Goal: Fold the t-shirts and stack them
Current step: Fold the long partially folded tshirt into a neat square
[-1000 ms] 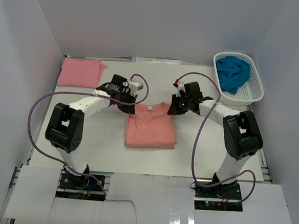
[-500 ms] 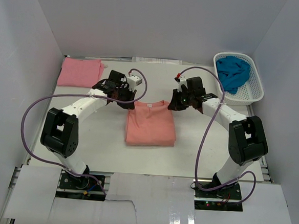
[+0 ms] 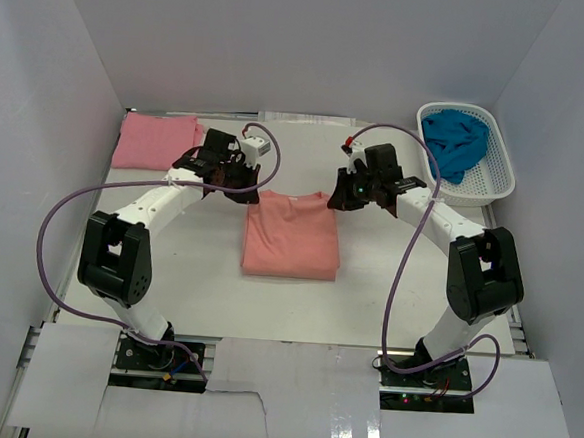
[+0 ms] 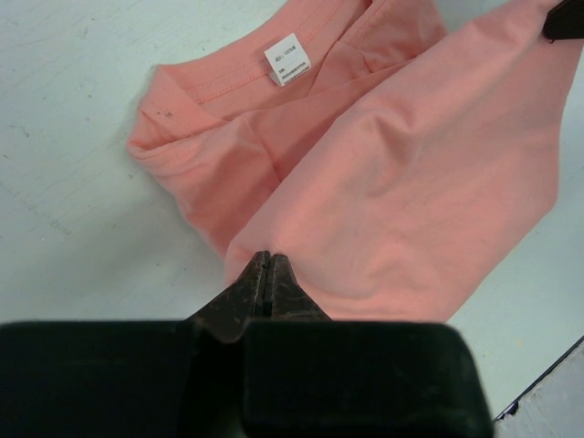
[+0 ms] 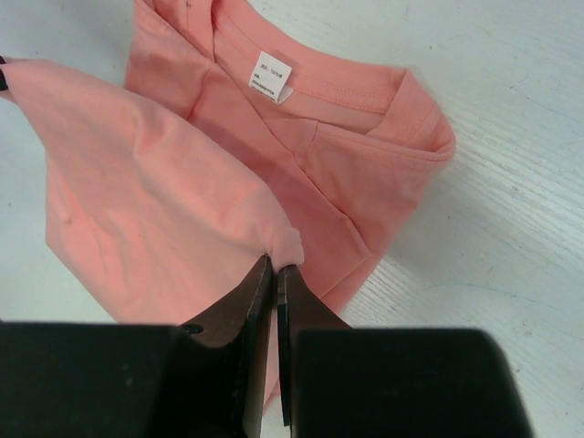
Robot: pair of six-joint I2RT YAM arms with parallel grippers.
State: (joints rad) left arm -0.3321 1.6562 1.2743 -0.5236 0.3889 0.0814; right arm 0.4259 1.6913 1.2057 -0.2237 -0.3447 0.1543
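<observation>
A salmon-orange t-shirt [image 3: 292, 234] lies partly folded at the table's middle, its white neck label [image 4: 286, 58] showing near the collar. My left gripper [image 3: 242, 183] is shut on the shirt's left corner; the cloth [image 4: 383, 182] bulges just past its tips [image 4: 264, 258]. My right gripper [image 3: 342, 195] is shut on the right corner, a small fold of salmon fabric [image 5: 290, 243] pinched between its fingers. Both hold a lifted cloth layer over the collar end. A folded lighter pink t-shirt [image 3: 157, 140] lies at the back left. A teal-blue t-shirt [image 3: 454, 140] sits crumpled in the basket.
The white lattice basket [image 3: 495, 178] stands at the back right near the wall. White walls close in the table on three sides. Purple cables loop beside each arm.
Both grippers have moved mainly up, carrying the salmon shirt's held edge with them; the shirt has shifted back slightly.
</observation>
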